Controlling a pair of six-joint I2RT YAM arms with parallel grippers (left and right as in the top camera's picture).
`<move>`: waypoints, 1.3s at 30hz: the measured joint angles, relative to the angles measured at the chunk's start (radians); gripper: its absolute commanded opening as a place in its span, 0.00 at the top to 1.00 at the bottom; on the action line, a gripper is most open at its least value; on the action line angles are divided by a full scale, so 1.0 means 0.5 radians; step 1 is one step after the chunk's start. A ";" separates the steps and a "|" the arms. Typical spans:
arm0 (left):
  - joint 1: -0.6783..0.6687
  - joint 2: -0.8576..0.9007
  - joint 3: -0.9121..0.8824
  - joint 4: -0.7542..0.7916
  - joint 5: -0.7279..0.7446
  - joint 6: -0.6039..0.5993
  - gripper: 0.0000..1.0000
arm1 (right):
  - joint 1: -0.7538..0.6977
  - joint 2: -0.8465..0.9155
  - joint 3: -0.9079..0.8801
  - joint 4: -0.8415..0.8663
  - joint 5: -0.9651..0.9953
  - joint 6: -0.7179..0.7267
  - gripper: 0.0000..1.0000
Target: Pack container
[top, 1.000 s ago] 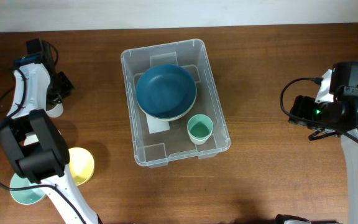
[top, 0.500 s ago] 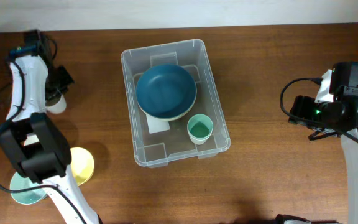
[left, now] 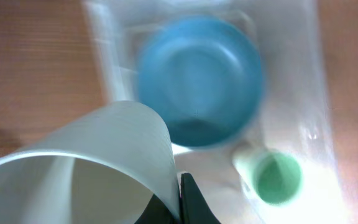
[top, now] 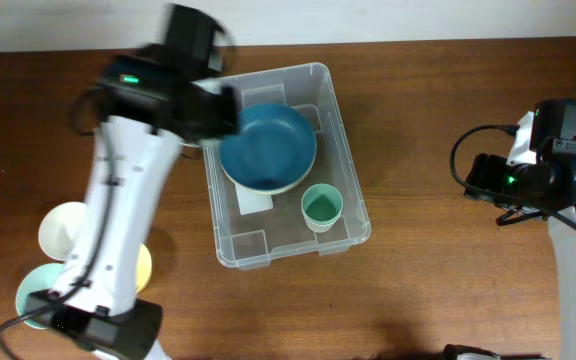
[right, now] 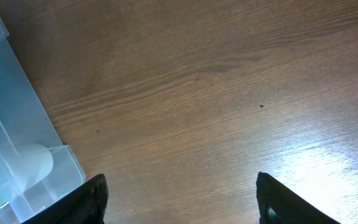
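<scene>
The clear plastic container (top: 346,150) stands mid-table. It holds a blue bowl (top: 267,146) stacked on a pale bowl, and a green cup (top: 321,207). My left gripper (top: 216,112) hovers over the container's rear left edge, blurred. In the left wrist view it (left: 180,200) is shut on the wall of a white cup (left: 98,162), above the container (left: 104,56), the blue bowl (left: 197,78) and the green cup (left: 277,179). My right gripper (right: 185,199) is open and empty over bare wood, right of the container's corner (right: 17,124).
At the table's left lie a cream cup (top: 63,228), a yellow plate (top: 140,268) and a pale green dish (top: 30,300). My right arm (top: 553,175) stands at the right edge. A white label (top: 256,200) lies on the container floor.
My left arm has swung from the far left of the table to over the container's rear left edge, carrying the white cup. The right arm has not moved.
</scene>
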 measured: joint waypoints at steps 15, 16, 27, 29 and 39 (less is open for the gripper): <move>-0.836 0.345 -0.008 -0.002 0.142 -0.096 0.99 | 0.000 0.000 0.000 -0.023 -0.001 -0.004 0.28; -0.844 0.363 -0.008 -0.002 0.157 -0.099 0.99 | 0.000 0.000 0.000 -0.023 0.000 -0.005 0.28; -0.853 0.439 -0.008 -0.072 0.217 -0.118 0.27 | 0.000 0.000 0.000 -0.023 -0.001 -0.005 0.28; -0.830 0.439 -0.008 -0.080 0.208 -0.114 0.27 | 0.000 0.000 0.000 -0.023 -0.008 -0.004 0.28; -0.040 0.024 -0.018 -0.093 -0.062 -0.130 0.22 | 0.066 0.035 0.000 -0.022 -0.129 -0.035 0.72</move>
